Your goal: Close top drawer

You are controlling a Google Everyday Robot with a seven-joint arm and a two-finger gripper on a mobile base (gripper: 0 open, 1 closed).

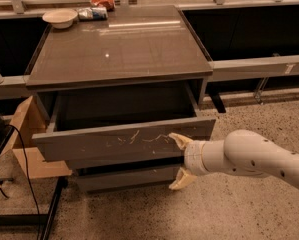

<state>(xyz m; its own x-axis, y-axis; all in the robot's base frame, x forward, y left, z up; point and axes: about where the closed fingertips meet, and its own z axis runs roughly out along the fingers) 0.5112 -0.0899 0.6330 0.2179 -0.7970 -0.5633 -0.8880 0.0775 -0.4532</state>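
The top drawer [114, 141] is a wide grey drawer with pale scratches on its flat front. It stands pulled out from the grey cabinet [119, 49], its dark inside showing and looking empty. My gripper [179, 161] is at the right part of the drawer front, on a white arm coming in from the right. It is open: the upper finger [179, 140] touches the scratched front, and the lower finger [181, 179] hangs in front of the lower drawer [124, 176].
A white bowl [59, 17] and packets [94, 11] sit at the back of the cabinet top. A cardboard box [26, 144] stands left of the cabinet, with a black cable [24, 164] and a stand beside it. Speckled floor lies in front and right.
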